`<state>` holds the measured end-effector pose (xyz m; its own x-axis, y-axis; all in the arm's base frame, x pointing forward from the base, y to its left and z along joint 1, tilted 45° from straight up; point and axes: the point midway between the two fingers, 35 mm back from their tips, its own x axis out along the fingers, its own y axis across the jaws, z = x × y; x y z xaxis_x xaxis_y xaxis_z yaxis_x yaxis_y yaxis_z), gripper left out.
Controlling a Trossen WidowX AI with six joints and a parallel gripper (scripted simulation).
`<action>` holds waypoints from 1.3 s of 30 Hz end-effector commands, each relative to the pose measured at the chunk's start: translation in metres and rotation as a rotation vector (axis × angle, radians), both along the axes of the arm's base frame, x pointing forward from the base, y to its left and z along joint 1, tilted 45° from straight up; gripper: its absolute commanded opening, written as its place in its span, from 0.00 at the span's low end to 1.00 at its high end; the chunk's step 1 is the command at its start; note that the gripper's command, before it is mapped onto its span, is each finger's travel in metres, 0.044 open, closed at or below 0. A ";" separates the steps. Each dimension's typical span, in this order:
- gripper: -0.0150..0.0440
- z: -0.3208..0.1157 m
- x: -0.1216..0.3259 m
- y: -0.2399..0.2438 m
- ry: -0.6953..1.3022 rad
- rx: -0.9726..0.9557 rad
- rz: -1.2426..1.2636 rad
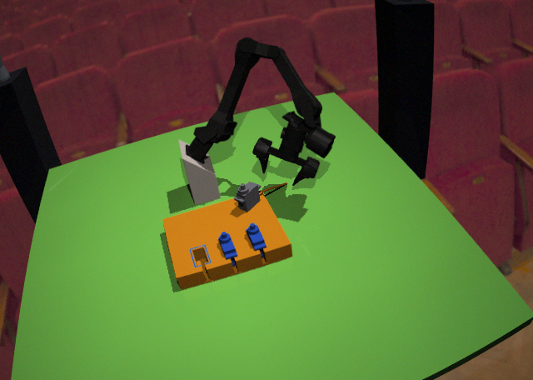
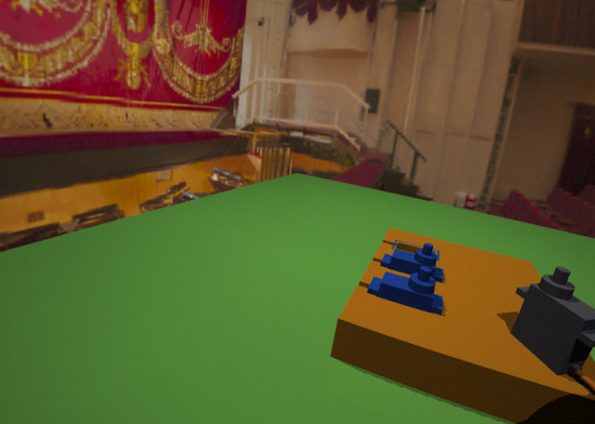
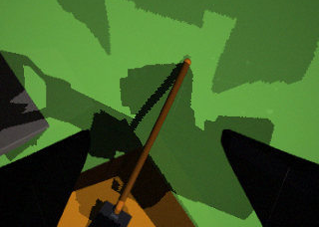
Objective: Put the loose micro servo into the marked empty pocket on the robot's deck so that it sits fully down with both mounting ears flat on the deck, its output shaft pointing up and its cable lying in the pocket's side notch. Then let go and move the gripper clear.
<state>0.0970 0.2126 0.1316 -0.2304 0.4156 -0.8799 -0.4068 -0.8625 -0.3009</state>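
Observation:
The loose grey micro servo [image 1: 248,197] [image 2: 549,321] stands upright on the orange deck [image 1: 206,225] [image 2: 480,309], near the deck's corner by the arm's base, shaft up. Its orange cable [image 1: 274,188] [image 3: 159,128] sticks out past the deck's edge. In the wrist view the servo's dark end [image 3: 111,216] shows at the bottom, its cable running up the middle. The blue-outlined empty pocket [image 1: 200,255] is at the deck's far end from the servo, mostly hidden in the exterior view. My gripper [image 1: 278,177] [image 3: 157,135] is open and empty, above and beyond the servo on its cable side.
Two blue servos [image 1: 226,245] [image 1: 256,237] [image 2: 408,260] [image 2: 405,289] sit in the deck beside the empty pocket. The arm's pale base block [image 1: 201,180] stands behind the deck. Black pillars [image 1: 404,87] [image 1: 27,130] stand at the green table's [image 1: 344,302] sides.

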 end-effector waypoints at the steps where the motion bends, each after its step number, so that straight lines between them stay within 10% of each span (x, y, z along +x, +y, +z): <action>1: 1.00 -0.008 0.020 -0.025 0.052 0.012 -0.064; 19: 1.00 -0.014 0.075 -0.131 0.106 0.267 -0.423; 39: 1.00 -0.036 0.073 -0.110 0.104 0.271 -0.427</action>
